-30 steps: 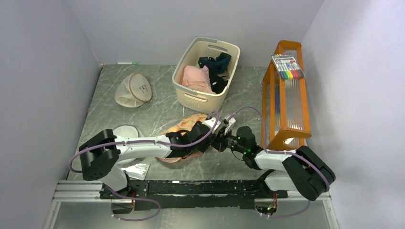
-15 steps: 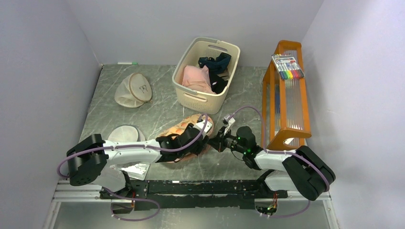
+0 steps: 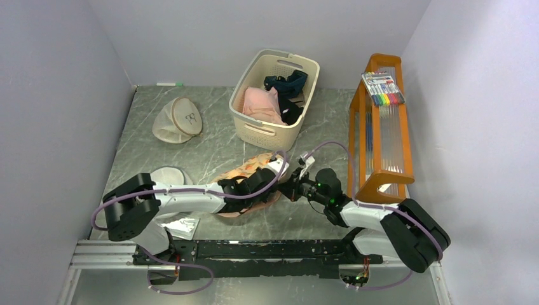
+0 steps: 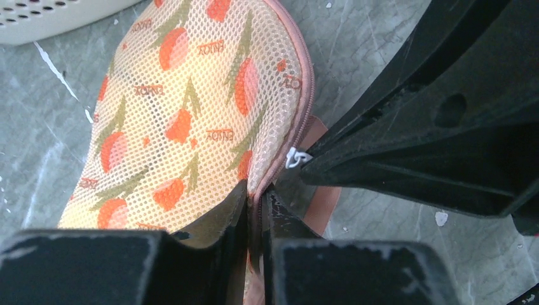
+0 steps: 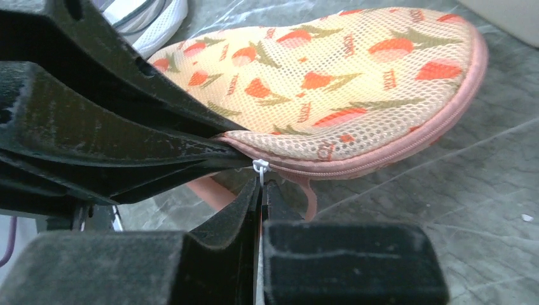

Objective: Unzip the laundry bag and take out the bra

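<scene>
The laundry bag [image 3: 250,166] lies flat on the table in front of the basket: peach-pink mesh with orange tulip prints [image 4: 184,108] and a pink zip round its edge [image 5: 407,143]. My left gripper [image 4: 257,194] is shut on the bag's zipped rim, just beside the white zip pull [image 4: 293,157]. From the opposite side, my right gripper [image 5: 261,184] is shut on that white zip pull [image 5: 259,167]. The two grippers meet at the bag's near right edge [image 3: 283,181]. The zip looks closed along the stretch in view. The bra is hidden.
A cream basket [image 3: 274,136] behind the bag holds a pink garment [image 3: 260,105] and a dark navy one [image 3: 286,82]. A beige round bag [image 3: 178,119] and a white mesh bag [image 3: 168,176] lie to the left. An orange rack [image 3: 380,127] with markers stands on the right.
My left gripper has shut on the bag's rim, having stood open before; its arm swung back and forth a little. The right gripper stays where it was, shut on the pull.
</scene>
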